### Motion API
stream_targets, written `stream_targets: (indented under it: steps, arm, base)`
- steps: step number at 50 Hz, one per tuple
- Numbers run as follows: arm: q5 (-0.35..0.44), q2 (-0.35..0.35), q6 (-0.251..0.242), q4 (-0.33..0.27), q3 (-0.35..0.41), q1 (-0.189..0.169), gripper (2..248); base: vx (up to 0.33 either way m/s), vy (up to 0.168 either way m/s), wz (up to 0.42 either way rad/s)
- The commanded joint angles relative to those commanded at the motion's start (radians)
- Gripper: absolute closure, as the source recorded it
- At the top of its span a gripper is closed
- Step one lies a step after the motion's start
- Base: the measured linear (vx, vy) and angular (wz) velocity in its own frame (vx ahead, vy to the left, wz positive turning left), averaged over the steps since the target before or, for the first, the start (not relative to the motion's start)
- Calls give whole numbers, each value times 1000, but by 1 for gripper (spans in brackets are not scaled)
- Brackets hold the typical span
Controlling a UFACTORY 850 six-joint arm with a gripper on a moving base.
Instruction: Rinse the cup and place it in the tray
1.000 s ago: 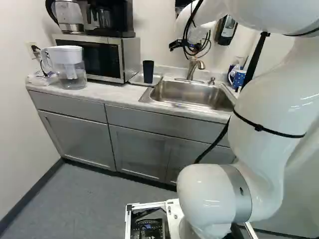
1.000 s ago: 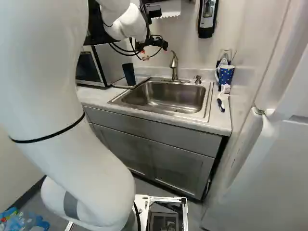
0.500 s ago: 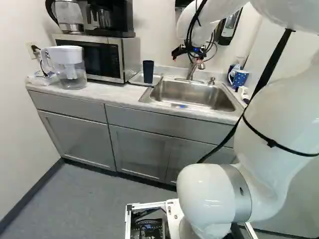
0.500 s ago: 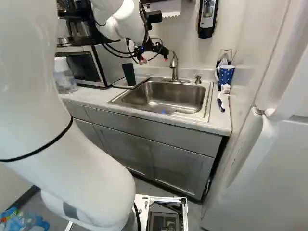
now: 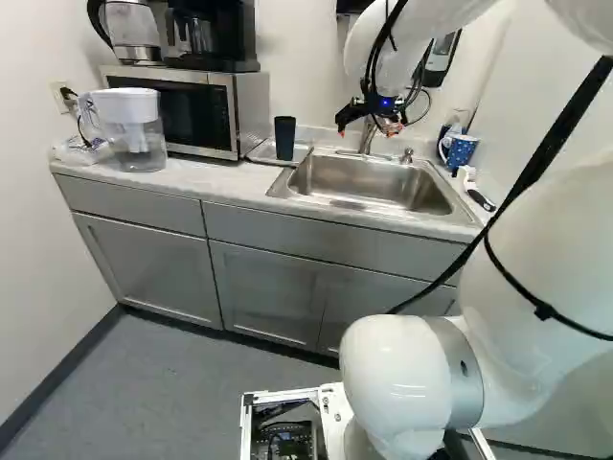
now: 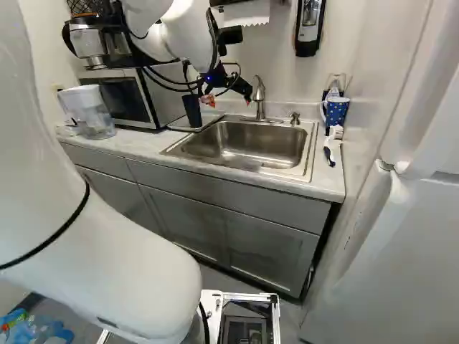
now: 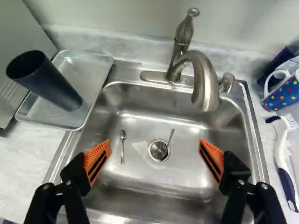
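Note:
My gripper [image 6: 228, 94] hangs over the back left of the sink in the right base view. In the wrist view the gripper [image 7: 155, 158] is open, its orange pads wide apart above the basin with nothing between them. The dark blue cup [image 7: 44, 79] stands upright on the metal tray [image 7: 70, 122], left of the sink; the cup also shows in the left base view [image 5: 284, 138]. A curved faucet [image 7: 204, 84] rises at the sink's back. The steel sink [image 7: 135, 179] holds two small utensils, one lying on its floor and one at the drain.
Right of the sink are a dotted blue mug [image 6: 336, 111] and a white-handled brush [image 7: 281, 149]. A microwave [image 5: 182, 107] stands behind the tray's left side, near a water pitcher [image 5: 134, 129]. A soap dispenser [image 6: 309, 27] hangs on the wall.
My arm has moved, bringing the gripper lower over the sink and tilting it downward. The base, cup and tray have stayed where they were.

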Motion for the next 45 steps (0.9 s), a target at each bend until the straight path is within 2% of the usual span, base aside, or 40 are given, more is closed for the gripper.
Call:
stream_targets:
  steps: [23, 45]
  arm:
    - [0, 48, 0, 0, 43, -23, 3]
    - [0, 48, 0, 0, 43, -23, 3]
  base:
    - [0, 0, 0]
    - [0, 0, 0]
